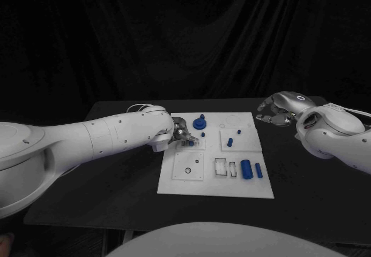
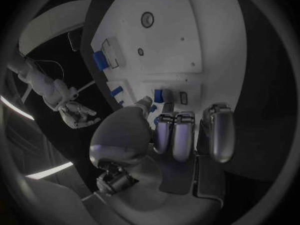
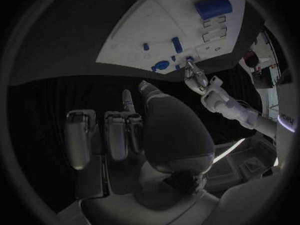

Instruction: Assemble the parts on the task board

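Observation:
The white task board (image 1: 177, 182) lies mid-table. My left hand (image 1: 183, 134) is over its back left corner, fingers curled down; the thumb and fingertips (image 2: 164, 127) hang above a small blue part (image 2: 159, 95) on the board. Just beyond it stands a round blue part with a peg (image 1: 200, 123). Small blue pegs (image 1: 229, 142) stand in the back right block. A thick blue cylinder (image 1: 246, 168) and a thin blue bar (image 1: 258, 170) lie at the front right. My right hand (image 1: 280, 110) hovers off the board's back right corner, fingers apart, holding nothing.
A ring-shaped hole (image 1: 188, 170) and rectangular slots (image 1: 221, 167) mark the board's front half. Bare black table (image 1: 116, 187) surrounds the board on all sides, and a dark curtain hangs behind the table.

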`<action>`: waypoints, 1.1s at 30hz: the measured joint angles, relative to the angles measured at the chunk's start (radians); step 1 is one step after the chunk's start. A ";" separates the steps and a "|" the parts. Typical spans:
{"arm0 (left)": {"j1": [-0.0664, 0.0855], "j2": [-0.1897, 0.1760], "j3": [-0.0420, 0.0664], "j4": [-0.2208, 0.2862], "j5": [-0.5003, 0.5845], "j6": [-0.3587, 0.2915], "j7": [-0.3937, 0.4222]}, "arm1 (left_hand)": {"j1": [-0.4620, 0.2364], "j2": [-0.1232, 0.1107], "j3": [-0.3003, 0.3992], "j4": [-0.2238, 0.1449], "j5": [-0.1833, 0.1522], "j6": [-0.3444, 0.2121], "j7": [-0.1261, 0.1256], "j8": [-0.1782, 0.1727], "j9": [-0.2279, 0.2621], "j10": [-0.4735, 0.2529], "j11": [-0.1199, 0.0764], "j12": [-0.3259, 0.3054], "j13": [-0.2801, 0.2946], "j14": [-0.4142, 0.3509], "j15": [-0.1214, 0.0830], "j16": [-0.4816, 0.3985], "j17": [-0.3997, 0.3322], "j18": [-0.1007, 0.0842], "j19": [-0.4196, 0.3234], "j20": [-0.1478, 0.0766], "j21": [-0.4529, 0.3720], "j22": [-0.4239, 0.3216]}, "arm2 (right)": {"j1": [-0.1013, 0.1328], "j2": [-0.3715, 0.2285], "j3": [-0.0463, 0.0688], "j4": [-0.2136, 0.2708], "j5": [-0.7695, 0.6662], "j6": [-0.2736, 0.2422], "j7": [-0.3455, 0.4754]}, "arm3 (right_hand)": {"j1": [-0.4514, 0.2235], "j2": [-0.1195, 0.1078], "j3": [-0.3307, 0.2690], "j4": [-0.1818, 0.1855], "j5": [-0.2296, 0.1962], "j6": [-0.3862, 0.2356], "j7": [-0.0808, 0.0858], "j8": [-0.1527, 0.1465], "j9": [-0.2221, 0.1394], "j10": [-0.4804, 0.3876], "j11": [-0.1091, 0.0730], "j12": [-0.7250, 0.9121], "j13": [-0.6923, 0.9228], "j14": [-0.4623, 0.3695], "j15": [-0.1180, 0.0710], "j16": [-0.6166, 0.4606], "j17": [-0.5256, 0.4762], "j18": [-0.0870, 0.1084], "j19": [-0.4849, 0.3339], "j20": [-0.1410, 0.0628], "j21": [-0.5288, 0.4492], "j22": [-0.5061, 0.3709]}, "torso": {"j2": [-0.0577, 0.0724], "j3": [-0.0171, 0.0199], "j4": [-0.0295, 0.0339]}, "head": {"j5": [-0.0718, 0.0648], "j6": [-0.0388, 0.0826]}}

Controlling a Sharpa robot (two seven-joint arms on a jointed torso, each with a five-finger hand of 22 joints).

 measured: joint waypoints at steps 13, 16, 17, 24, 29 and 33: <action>-0.016 -0.047 -0.003 0.085 -0.078 -0.088 0.024 | 0.009 -0.009 -0.007 -0.006 -0.004 -0.019 0.002 -0.006 -0.003 0.000 0.000 0.000 0.000 0.000 0.000 0.000 0.000 0.000 0.000 0.000 0.000 0.000 | -0.001 -0.002 0.000 -0.001 0.002 0.001 0.000 | 0.000 0.000 0.000 0.000 0.000 0.000 0.000 -0.004 0.000 0.000 0.000 0.000 0.000 0.000 0.000 0.000 0.000 0.000 0.000 0.000 0.000 0.000 | -0.001 0.0003 0.0008 | 0.001 0.000; -0.018 -0.052 -0.003 0.092 -0.091 -0.101 0.024 | 0.017 -0.001 -0.004 -0.009 0.003 -0.022 0.006 -0.010 -0.003 0.000 0.000 0.000 0.000 0.000 0.000 0.000 0.000 0.000 0.000 0.000 0.000 0.000 | -0.002 -0.002 0.000 -0.002 0.004 0.001 0.000 | 0.000 0.000 0.000 0.000 0.000 0.000 0.000 -0.004 0.000 0.000 0.000 0.000 0.000 0.000 0.000 0.000 0.000 0.000 0.000 0.000 0.000 0.000 | -0.001 0.0003 0.0004 | 0.002 0.000; -0.019 -0.054 -0.003 0.094 -0.095 -0.105 0.023 | 0.020 -0.005 -0.005 -0.013 0.006 -0.022 0.006 -0.010 -0.003 0.000 0.000 0.000 0.000 0.000 0.000 0.000 0.000 0.000 0.000 0.000 0.000 0.000 | -0.002 -0.002 0.000 -0.002 0.005 0.001 0.000 | 0.000 0.000 0.000 0.000 0.000 0.000 0.000 -0.004 0.000 0.000 0.000 0.000 0.000 0.000 0.000 0.000 0.000 0.000 0.000 0.000 0.000 0.000 | -0.001 0.0003 0.0001 | 0.003 0.000; -0.022 -0.055 -0.003 0.096 -0.111 -0.115 0.016 | 0.033 0.007 0.003 -0.022 0.020 -0.022 0.006 -0.010 -0.003 0.000 0.000 0.000 0.000 0.000 0.000 0.000 0.000 0.000 0.000 0.000 0.000 0.000 | -0.003 -0.001 0.000 -0.002 0.011 0.002 0.000 | 0.000 0.000 0.001 -0.001 0.000 0.000 0.000 -0.004 0.000 0.000 0.000 0.000 0.000 0.000 0.000 0.000 0.000 0.000 0.000 0.000 0.000 0.000 | -0.001 0.0005 0.0007 | 0.003 0.000; -0.023 -0.053 -0.002 0.090 -0.116 -0.116 0.013 | 0.049 0.015 0.010 -0.029 0.043 -0.026 0.002 -0.016 -0.007 0.000 0.000 0.000 0.000 0.000 0.000 0.000 0.000 0.000 0.000 0.000 0.000 0.000 | -0.004 -0.001 0.000 -0.002 0.013 0.002 -0.001 | 0.000 0.000 0.003 -0.003 0.000 0.000 0.000 -0.004 -0.001 0.000 0.000 0.000 0.000 0.000 0.000 0.000 0.000 0.000 0.000 0.000 0.000 0.000 | -0.001 0.0007 0.0013 | 0.002 0.000; -0.023 -0.051 -0.001 0.087 -0.118 -0.116 0.013 | 0.056 0.022 0.017 -0.036 0.058 -0.029 0.006 -0.023 -0.011 0.000 0.000 0.000 0.000 0.000 0.000 0.000 0.000 0.000 0.000 0.000 -0.003 0.000 | -0.004 -0.001 0.000 -0.002 0.014 0.004 -0.001 | 0.003 0.003 0.007 -0.007 0.008 0.002 0.002 -0.004 -0.002 0.000 0.000 0.000 0.000 0.000 0.000 0.000 0.000 0.000 0.000 0.000 -0.004 0.000 | -0.001 0.0007 0.0013 | 0.003 0.000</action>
